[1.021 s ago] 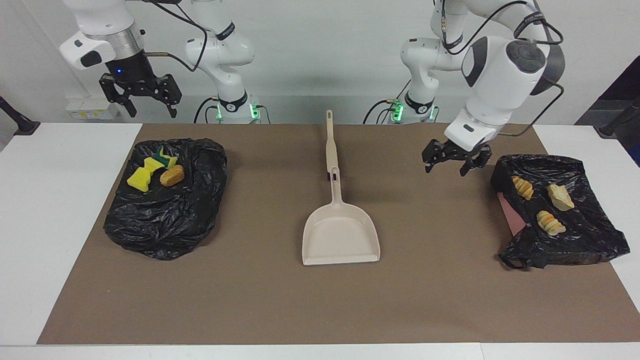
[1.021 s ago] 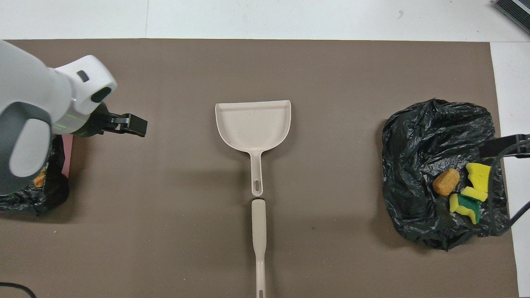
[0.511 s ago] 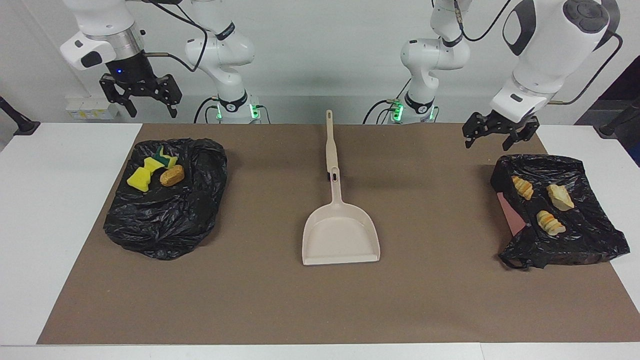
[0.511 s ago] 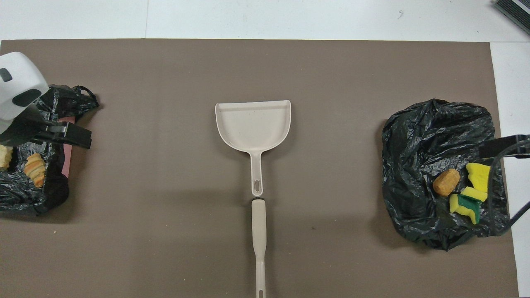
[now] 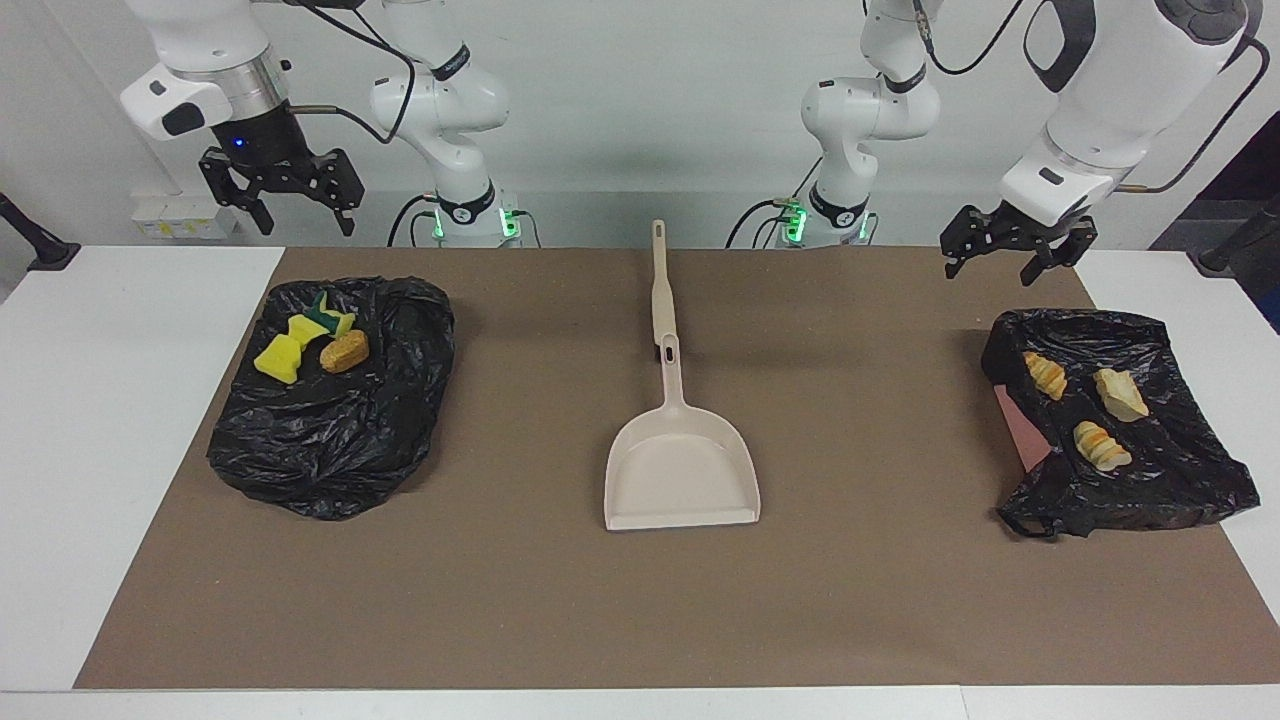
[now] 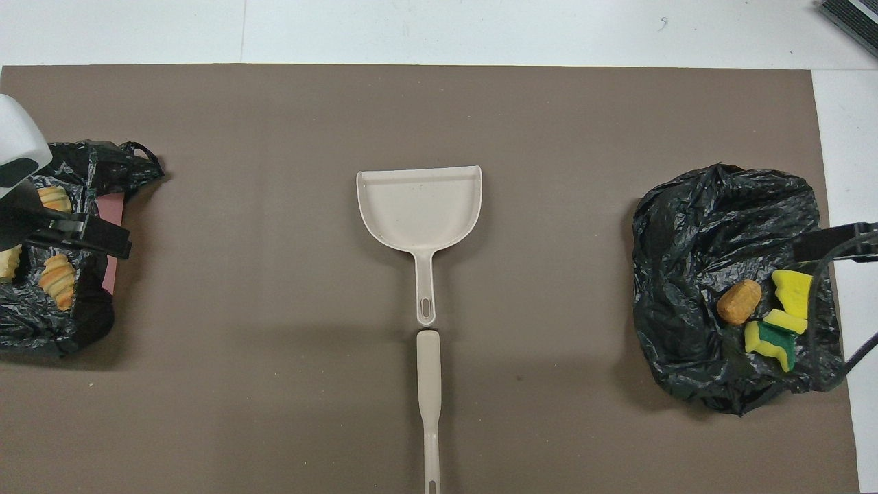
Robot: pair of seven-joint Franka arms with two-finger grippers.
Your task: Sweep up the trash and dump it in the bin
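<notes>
Both grippers, left gripper [image 5: 1017, 257] and right gripper [image 5: 280, 189], hang released and empty; trash [image 5: 308, 342] sits binned, dustpan [image 5: 682, 472] emptied; task looks done.

A white table [image 5: 120, 420] carries a brown mat [image 5: 560, 600]. On the mat: dustpan [image 5: 682, 470] centre, brush [image 5: 660, 285] at twelve o'clock, black bags [image 5: 335, 400] at nine and three.
</notes>
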